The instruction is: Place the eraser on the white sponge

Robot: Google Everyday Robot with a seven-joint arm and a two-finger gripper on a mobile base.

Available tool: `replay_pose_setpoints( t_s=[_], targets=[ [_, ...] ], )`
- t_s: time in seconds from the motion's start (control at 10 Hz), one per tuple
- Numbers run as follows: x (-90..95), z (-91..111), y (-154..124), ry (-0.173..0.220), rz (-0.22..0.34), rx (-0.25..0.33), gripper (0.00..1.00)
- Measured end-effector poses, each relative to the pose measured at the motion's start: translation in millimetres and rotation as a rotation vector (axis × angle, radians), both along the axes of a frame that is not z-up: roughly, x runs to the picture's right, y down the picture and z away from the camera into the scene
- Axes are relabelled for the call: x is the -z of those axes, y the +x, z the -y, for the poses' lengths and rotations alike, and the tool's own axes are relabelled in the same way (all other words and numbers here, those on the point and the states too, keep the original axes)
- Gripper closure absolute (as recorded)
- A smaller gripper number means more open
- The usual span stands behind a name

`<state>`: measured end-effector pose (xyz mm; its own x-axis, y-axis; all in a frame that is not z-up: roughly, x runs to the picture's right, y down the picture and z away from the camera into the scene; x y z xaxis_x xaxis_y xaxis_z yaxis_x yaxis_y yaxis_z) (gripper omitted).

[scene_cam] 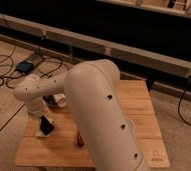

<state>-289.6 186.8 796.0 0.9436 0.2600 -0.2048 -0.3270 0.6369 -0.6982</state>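
Hanging low over the left of the wooden worktop [134, 107], the gripper [45, 125] seems to be at the dark eraser [47, 126] and the white sponge [43, 133]; whether it is setting the one onto the other, and whether its jaws grip, cannot be told.

Smooth matt cream plastic arm [96, 107] and dark tool [45, 125] above pale, fine-grained wooden table [139, 107].

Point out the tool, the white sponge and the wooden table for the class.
tool [45, 126]: camera view, its dark lower end above the sponge.
white sponge [42, 134]: camera view, its pale left edge.
wooden table [139, 107]: camera view, bare top at right.
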Motion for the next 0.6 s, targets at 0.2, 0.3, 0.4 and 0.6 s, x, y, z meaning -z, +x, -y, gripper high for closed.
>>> replay_pose_setpoints(
  t_s=[0.2,0.3,0.4,0.6],
  targets=[
    [1.5,2.7,1.9,-0.012,-0.001,-0.019,0.20],
    [3.0,4.9,2.5,-0.023,0.003,-0.032,0.20],
    [2.3,4.0,4.3,-0.027,0.001,-0.031,0.20],
    [3.4,3.2,1.8,-0.027,0.005,-0.029,0.20]
  ],
)
